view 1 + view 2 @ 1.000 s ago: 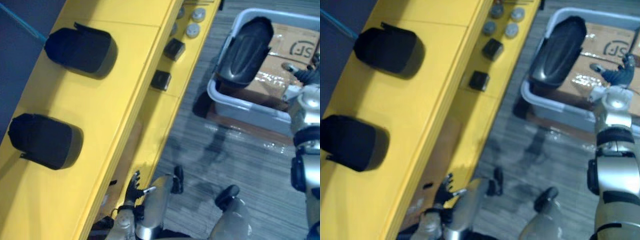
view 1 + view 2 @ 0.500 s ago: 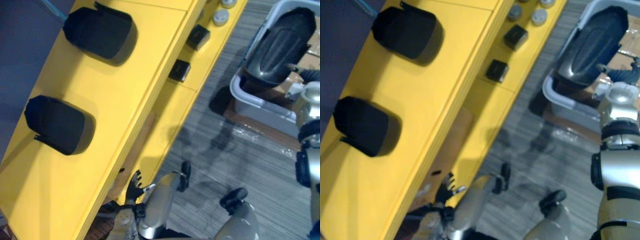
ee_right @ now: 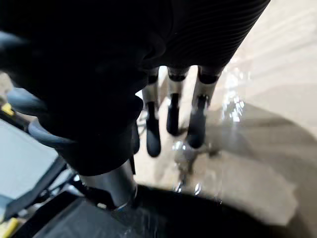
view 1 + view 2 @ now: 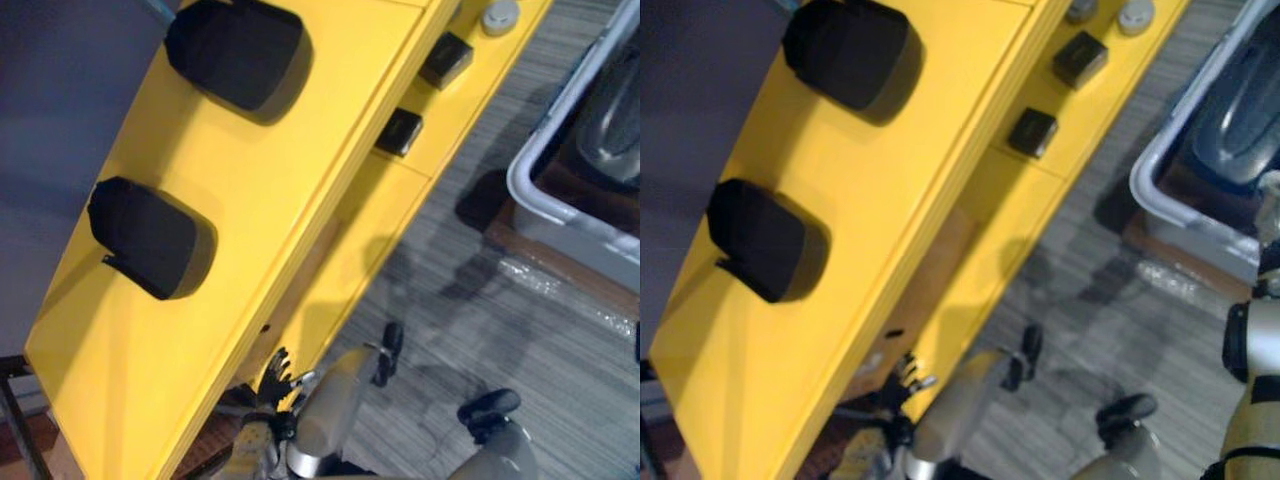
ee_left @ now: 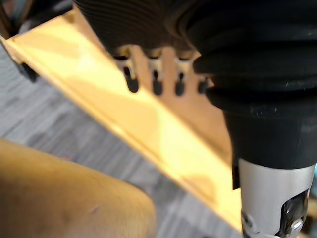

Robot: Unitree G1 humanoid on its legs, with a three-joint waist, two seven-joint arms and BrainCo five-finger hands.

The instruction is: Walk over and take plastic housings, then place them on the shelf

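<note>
Two black plastic housings [image 4: 240,50] [image 4: 145,235] lie on the top of the yellow shelf [image 4: 300,200]. A third dark housing [image 4: 1250,115] lies in the grey bin [image 4: 550,195] at the right edge. In the right wrist view my right hand [image 3: 171,111] hangs over the plastic-wrapped cardboard in the bin. Its fingers are closing on the black housing [image 3: 188,218]. My left hand [image 4: 272,378] hangs low by the shelf's front edge, fingers [image 5: 156,84] straight and empty.
Two small black boxes [image 4: 445,60] [image 4: 402,130] and grey discs [image 4: 500,15] sit on the shelf's lower level. Grey carpet floor [image 4: 480,300] lies between the shelf and the bin.
The whole picture has shifted, so the camera moved: the shelf now sits further right and the bin is at the right edge. The housings on the shelf have not moved, but the one in the bin has shifted away from the bin's left rim.
</note>
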